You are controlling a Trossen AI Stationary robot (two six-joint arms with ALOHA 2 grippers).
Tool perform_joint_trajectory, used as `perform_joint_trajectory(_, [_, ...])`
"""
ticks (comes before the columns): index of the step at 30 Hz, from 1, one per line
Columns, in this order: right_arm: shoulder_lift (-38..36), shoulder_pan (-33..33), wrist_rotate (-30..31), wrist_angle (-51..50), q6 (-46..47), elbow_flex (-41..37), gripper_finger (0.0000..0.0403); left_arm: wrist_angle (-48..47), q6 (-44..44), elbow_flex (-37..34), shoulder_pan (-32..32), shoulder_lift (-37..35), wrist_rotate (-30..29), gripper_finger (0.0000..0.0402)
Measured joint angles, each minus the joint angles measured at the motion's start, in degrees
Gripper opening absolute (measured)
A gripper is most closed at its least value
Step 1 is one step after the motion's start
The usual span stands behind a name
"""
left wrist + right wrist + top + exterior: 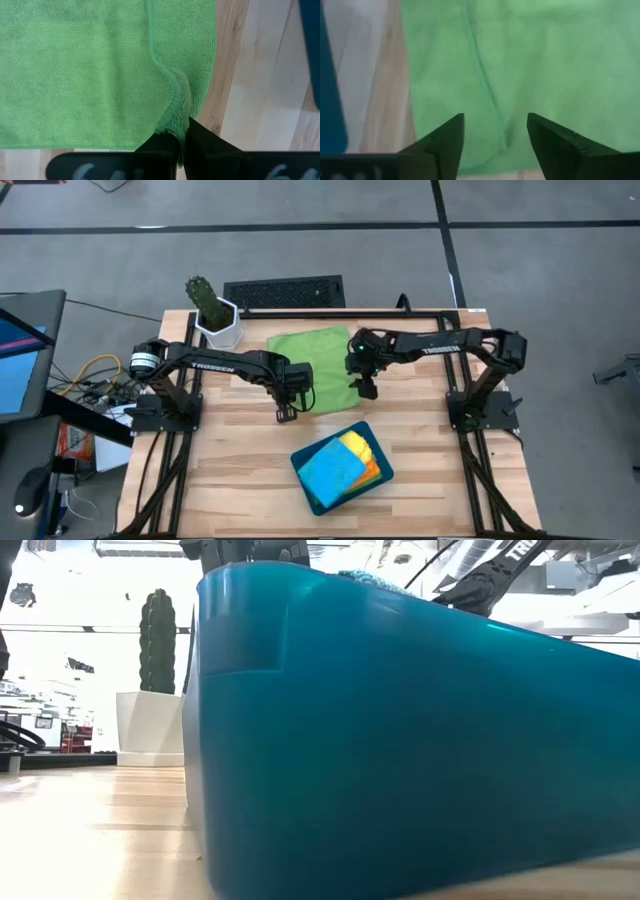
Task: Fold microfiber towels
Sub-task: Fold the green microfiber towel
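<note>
Left end effector (181, 145) pinches green towel (312, 365) edge; right end effector (495, 135) gapes above it. Mid-fold; right needs its own grip.

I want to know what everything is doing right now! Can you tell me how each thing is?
Green microfiber towel: spread on the wooden table, one edge pinched up into a ridge.
Left gripper: shut on the green towel's edge.
Right gripper: open, just above the green towel.
Dark teal plastic tray: on the table, holding towels.
Sky-blue towel: folded, on top in the tray.
Yellow towel and orange towel: in the tray under the blue one.
Potted cactus: upright.
</note>
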Motion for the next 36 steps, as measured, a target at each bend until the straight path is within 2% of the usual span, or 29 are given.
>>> perform_joint_trajectory(4, [3.0, 0.0, -0.1, 0.5, -0.9, 0.0, 0.0251, 0.0, -0.1, 0.0, 0.0, 0.0, 0.0, 0.0])
perform_joint_trajectory(10, [7.1, 0.3, -2.0, -0.5, -1.3, 0.0, 0.0231, 0.0, -0.5, 0.0, 0.0, 0.0, 0.0, 0.0])
perform_joint_trajectory(13, [7.2, 0.6, -1.7, -1.1, -1.6, 0.0, 0.0201, -0.1, -0.5, 0.0, 0.0, 0.0, 0.0, 0.0])
perform_joint_trajectory(20, [2.5, 0.4, -1.7, -1.9, -2.5, -0.1, 0.0082, -0.1, -0.5, 0.0, 0.0, 0.0, 0.0, 0.0])
perform_joint_trajectory(26, [2.1, -0.3, -2.9, -3.6, -2.5, -0.1, 0.0024, 0.0, -0.5, 0.0, 0.0, 0.0, 0.0, 0.0])
perform_joint_trajectory(28, [2.1, -0.2, -3.0, -4.3, -2.5, -0.1, 0.0012, 0.0, -0.5, 0.0, 0.0, 0.0, 0.0, 0.0])
perform_joint_trajectory(33, [-0.8, 0.3, -2.5, -5.1, 0.0, -0.2, 0.0015, -0.2, -1.1, 0.0, 0.0, 0.0, -0.4, 0.0])
perform_joint_trajectory(36, [-4.2, 0.1, -0.1, -5.9, 0.9, -0.1, 0.0007, -1.7, -3.5, 0.2, 0.0, -0.4, -4.0, 0.0])
